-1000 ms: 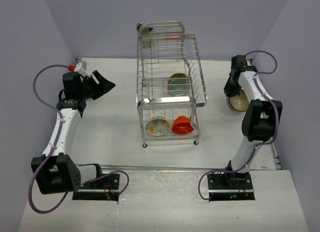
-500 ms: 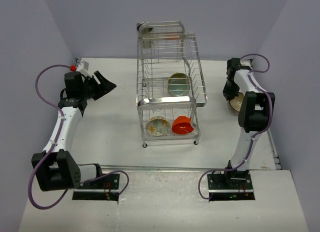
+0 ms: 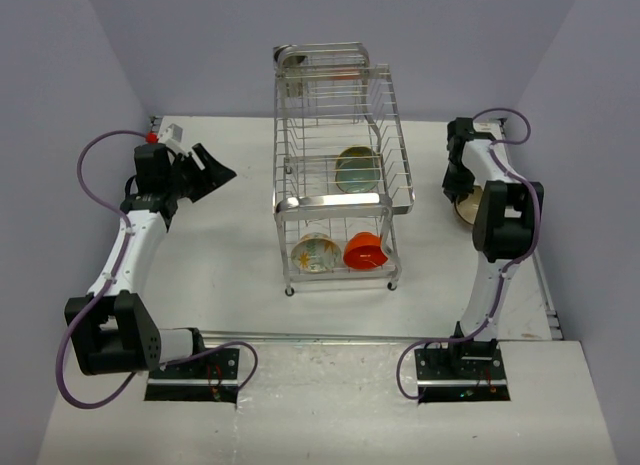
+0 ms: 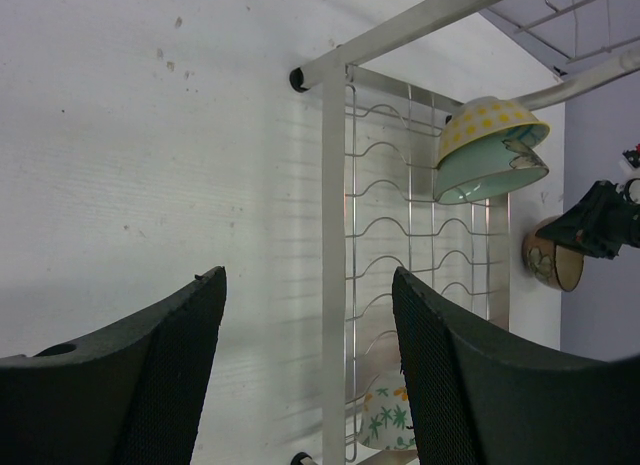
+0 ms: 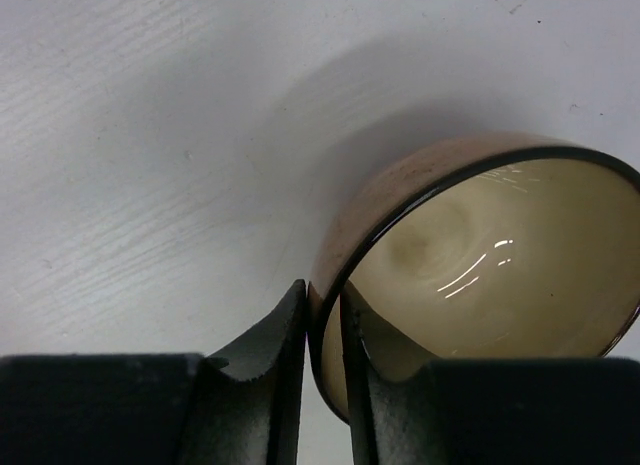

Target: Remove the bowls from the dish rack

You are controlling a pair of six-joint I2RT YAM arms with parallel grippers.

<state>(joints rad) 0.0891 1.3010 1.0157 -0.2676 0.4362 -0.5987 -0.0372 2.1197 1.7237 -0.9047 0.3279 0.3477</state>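
The right end effector (image 5: 322,385) is opening at the rim of the brown bowl (image 5: 480,255), one finger outside the wall and one inside. The bowl's mouth faces the wrist camera. It is low over the surface (image 5: 150,135), right of the dish rack (image 3: 340,135), and from above the arm half hides it. The left end effector (image 4: 308,375) is spread and empty. In the rack, on edge, are the greenish bowl (image 3: 353,169) above, and the patterned bowl (image 3: 314,253) and orange-red bowl (image 3: 364,252) below.

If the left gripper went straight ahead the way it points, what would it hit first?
Probably the tall chrome wire dish rack: the open left gripper aims at its left side frame, though depth is unclear.
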